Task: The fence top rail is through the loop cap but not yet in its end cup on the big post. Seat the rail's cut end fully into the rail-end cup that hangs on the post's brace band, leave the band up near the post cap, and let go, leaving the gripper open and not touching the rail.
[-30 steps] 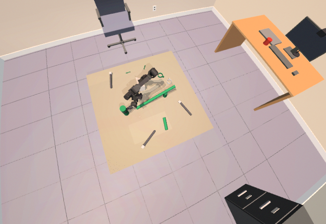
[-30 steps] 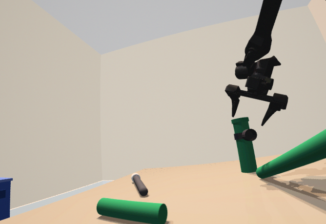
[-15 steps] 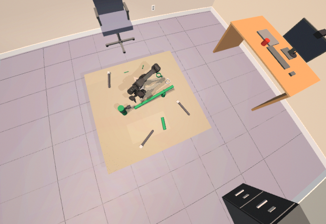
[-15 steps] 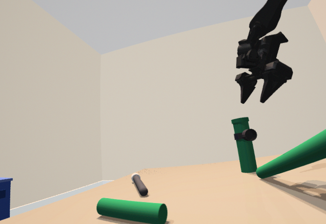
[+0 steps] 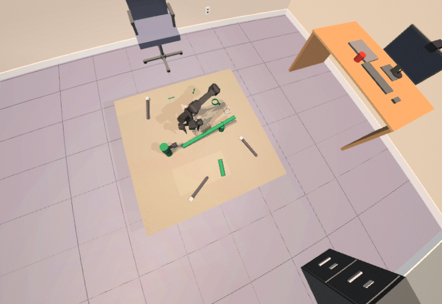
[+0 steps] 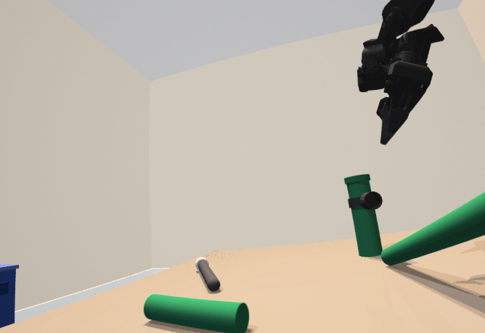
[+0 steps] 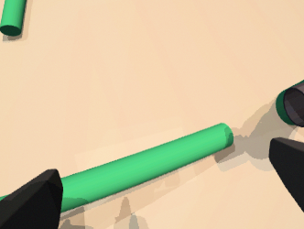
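Open tool [image 5: 191, 130] [image 6: 384, 143] [image 7: 169, 165], angled downward, arm bent
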Available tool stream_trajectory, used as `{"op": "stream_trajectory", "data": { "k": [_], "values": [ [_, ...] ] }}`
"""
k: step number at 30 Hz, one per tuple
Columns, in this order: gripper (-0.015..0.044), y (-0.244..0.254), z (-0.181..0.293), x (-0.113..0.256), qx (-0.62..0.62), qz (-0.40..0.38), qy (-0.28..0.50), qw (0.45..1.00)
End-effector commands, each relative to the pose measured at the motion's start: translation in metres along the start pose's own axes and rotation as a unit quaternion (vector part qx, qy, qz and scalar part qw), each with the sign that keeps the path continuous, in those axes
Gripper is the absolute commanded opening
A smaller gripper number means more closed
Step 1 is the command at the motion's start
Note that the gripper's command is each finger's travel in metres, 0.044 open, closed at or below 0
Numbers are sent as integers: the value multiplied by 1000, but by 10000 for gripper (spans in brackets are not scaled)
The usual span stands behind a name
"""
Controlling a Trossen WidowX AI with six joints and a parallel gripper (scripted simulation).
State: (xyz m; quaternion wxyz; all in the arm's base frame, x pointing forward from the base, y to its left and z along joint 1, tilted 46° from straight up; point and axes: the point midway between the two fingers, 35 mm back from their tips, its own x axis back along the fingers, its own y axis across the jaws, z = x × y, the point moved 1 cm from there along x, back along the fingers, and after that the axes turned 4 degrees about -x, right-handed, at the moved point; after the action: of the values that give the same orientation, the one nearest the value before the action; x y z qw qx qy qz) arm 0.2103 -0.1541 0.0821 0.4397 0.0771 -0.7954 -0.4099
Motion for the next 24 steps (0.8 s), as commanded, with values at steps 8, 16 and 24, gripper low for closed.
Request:
{"op": "stream_trajectory", "data": {
  "k": [8, 16, 24],
  "values": [
    [440, 6, 8, -33, -247, 19, 91, 965],
    [440, 16, 27, -83, -559, 139, 187, 796],
    [440, 17, 31, -91, -606, 170, 195, 752]
  ]
}}
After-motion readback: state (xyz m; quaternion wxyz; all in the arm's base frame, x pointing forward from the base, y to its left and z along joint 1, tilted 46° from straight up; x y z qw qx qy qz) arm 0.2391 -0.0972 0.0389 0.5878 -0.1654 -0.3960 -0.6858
